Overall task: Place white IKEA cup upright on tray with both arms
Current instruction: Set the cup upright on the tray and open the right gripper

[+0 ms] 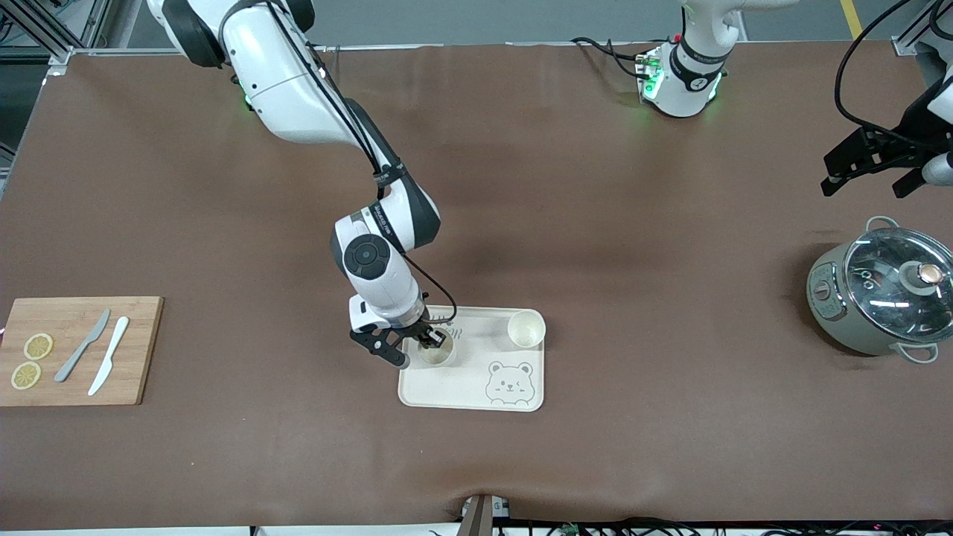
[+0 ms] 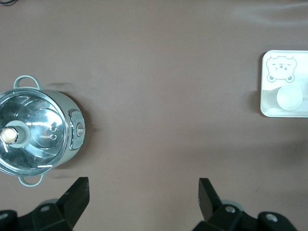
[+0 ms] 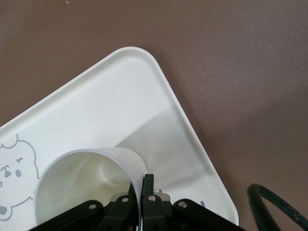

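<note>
Glossy white cup [image 3: 86,183], rim-pinched, on cream tray [image 3: 120,91].

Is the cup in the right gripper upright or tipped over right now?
Upright. The cup stands over the tray with its round mouth facing up, and the right gripper is shut on its rim wall, as the right wrist view shows.

My black right gripper [image 1: 435,339] pinches a white cup [image 1: 436,352] on the cream tray [image 1: 476,372], which carries a grey bear drawing [image 1: 509,383]. A second white cup [image 1: 526,329] matches it, on the same tray.
</note>
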